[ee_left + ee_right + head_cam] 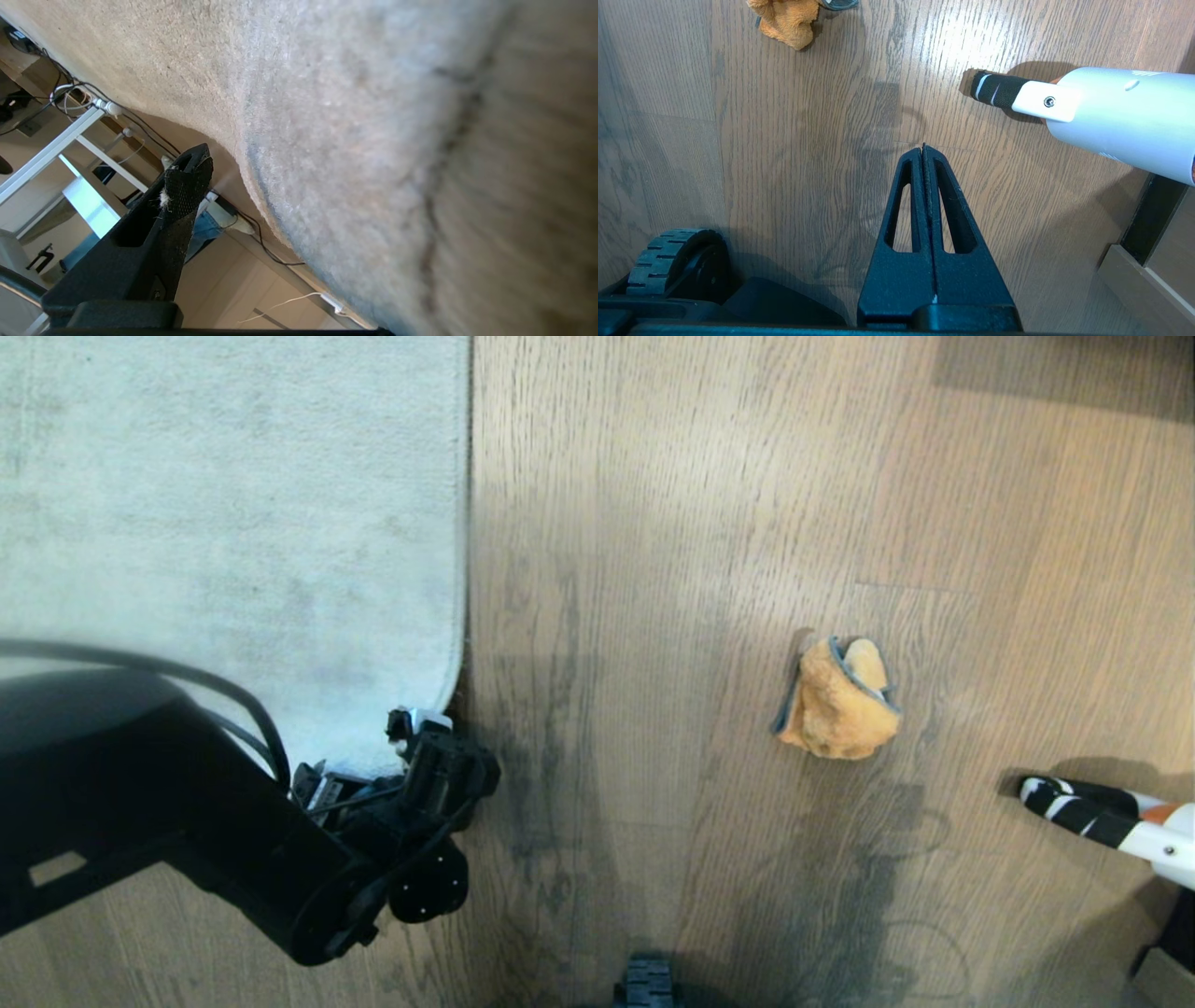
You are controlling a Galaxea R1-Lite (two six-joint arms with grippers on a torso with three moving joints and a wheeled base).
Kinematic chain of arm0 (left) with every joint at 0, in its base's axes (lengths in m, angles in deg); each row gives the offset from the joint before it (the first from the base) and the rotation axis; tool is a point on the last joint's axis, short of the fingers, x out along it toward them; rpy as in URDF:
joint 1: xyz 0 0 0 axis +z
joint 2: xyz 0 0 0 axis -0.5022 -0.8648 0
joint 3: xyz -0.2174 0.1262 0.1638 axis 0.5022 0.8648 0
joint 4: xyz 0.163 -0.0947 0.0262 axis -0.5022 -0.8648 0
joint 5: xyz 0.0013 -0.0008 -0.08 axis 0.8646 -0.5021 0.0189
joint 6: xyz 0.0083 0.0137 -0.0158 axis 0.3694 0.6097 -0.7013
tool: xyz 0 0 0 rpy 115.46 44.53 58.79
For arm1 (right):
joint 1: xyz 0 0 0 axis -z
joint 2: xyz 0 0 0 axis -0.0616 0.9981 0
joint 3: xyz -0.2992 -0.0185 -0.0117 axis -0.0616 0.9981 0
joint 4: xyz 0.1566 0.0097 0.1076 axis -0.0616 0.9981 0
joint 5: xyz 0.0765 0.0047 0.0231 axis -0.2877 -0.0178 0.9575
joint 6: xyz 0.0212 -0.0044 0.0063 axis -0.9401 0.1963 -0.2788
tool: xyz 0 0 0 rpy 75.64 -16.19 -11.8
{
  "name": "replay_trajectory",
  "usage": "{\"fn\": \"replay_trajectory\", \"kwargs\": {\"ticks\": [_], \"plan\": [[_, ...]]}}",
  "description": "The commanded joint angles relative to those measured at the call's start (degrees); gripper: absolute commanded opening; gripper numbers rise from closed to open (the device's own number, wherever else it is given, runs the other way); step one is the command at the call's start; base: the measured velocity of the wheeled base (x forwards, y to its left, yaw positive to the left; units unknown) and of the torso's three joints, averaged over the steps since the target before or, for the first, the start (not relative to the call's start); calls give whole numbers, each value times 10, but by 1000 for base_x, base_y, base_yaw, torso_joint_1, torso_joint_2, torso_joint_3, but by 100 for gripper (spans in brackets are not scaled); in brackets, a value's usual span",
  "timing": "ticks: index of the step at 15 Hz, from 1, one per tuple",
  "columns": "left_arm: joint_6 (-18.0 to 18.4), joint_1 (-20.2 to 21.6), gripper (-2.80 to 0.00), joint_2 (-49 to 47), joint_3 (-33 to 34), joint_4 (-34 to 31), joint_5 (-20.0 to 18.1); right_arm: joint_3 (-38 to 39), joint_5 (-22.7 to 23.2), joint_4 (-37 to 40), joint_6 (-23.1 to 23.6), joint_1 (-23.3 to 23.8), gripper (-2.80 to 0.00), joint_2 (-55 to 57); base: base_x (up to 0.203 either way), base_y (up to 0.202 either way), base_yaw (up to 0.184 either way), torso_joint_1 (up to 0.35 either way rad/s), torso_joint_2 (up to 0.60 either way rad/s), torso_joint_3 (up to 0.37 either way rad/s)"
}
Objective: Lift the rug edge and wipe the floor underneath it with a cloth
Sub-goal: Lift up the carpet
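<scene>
We are hovering our left gripper (420,733) — jaws spread wide — at the rug edge (456,644); our right gripper (923,154) is pinched closed, the cloth (838,700) lying apart.

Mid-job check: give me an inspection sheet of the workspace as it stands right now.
Surface: wood-grain floor, shadows across it, nothing spilled that I can see.
Job's things: rug edge curves up at the left gripper, rounded corner near the left arm; orange cloth lies bunched on bare floor, apart from the rug.
Clutter: white tube with a black-and-white striped tip lying right of the cloth.
Grippers: left gripper open at the rug corner, holding nothing; right gripper shut and empty, over the floor.
Cables: black cable along the left arm; cords on the far floor.
Surroundings: white frame legs; robot wheel.
</scene>
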Motion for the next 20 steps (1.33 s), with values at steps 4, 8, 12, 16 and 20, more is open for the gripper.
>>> {"fn": "replay_trajectory", "kwargs": {"ticks": [4, 8, 12, 16, 20], "plan": [[-2, -24, 0, -11, -30, 5, 4, 0, 0, 0, 0, 0, -280, 0, 0, 0, 0, 0, 0, 0], [0, -22, 0, -18, -69, 13, 3, 0, 0, 0, 0, 0, -280, 0, 0, 0, 0, 0, 0, 0], [0, -17, 0, -26, -92, 13, 3, 0, 0, 0, 0, 0, -280, 0, 0, 0, 0, 0, 0, 0], [1, -5, 0, -33, -115, 13, 4, 0, 0, 0, 0, 0, -280, 0, 0, 0, 0, 0, 0, 0], [2, 9, 0, -33, -126, 12, 3, 0, 0, 0, 0, 0, -280, 0, 0, 0, 0, 0, 0, 0]]}}
